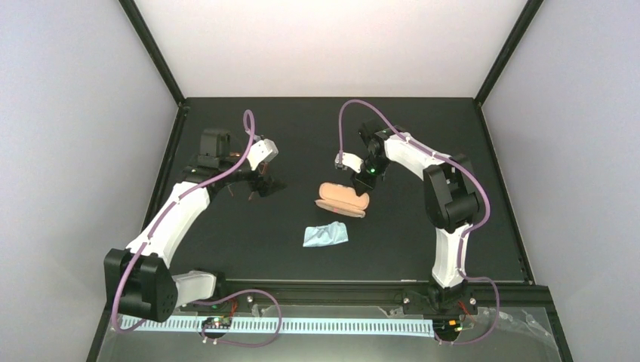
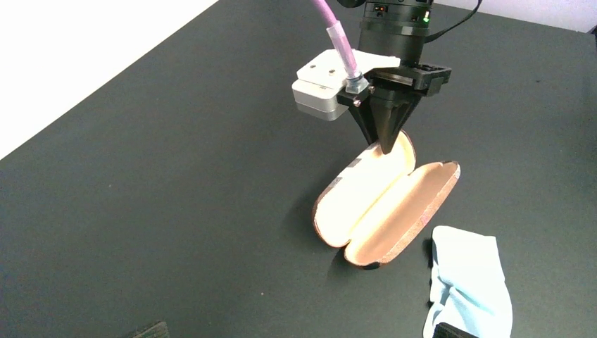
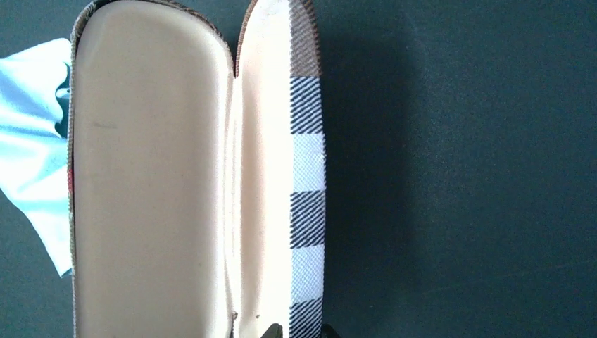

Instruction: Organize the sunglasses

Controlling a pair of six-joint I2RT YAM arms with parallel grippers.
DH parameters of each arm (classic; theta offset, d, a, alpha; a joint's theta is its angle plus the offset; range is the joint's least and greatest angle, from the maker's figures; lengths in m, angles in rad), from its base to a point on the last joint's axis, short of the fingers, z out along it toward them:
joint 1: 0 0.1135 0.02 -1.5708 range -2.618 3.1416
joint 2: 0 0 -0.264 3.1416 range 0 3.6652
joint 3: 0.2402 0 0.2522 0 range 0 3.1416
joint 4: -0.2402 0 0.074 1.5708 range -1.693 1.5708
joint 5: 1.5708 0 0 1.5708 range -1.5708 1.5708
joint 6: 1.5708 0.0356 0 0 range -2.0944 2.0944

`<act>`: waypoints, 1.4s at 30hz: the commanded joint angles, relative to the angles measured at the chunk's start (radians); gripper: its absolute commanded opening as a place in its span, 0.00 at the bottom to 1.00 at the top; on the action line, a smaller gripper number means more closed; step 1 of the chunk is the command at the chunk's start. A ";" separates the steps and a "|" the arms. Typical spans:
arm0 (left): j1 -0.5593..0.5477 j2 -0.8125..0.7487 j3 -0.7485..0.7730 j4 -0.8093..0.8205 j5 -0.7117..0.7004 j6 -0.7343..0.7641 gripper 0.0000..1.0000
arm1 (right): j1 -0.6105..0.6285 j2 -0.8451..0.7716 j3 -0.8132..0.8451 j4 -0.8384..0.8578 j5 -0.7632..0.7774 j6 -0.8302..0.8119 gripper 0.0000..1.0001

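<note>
The open case point(image 1: 341, 200) lies mid-table, cream inside, plaid outside point(image 3: 151, 197). My right gripper point(image 3: 296, 331) is shut on the rim of its raised lid, one fingertip on each side of the plaid wall. The left wrist view shows the same pinch at the lid's far end point(image 2: 387, 144). My left gripper point(image 1: 266, 185) stands open to the case's left, with nothing between its fingertips point(image 2: 301, 331). The sunglasses show only as a thin reddish-brown sliver point(image 1: 250, 196) beside the left gripper. I cannot tell whether they touch it.
A small light-blue cloth point(image 1: 326, 234) lies crumpled just in front of the case, close to its near end point(image 2: 468, 282). The dark table mat point(image 1: 226, 249) is bounded by black frame posts and pale walls at the back and sides.
</note>
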 commanded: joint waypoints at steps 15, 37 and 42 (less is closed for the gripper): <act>-0.006 -0.026 -0.003 0.040 0.032 0.001 0.99 | -0.032 -0.064 0.087 0.079 0.071 -0.071 0.02; -0.127 0.044 -0.034 0.057 0.018 0.105 0.99 | -0.032 0.006 0.036 0.407 0.146 -0.175 0.07; -0.166 0.075 -0.033 0.063 0.016 0.110 0.99 | -0.032 0.000 0.003 0.423 0.133 -0.176 0.07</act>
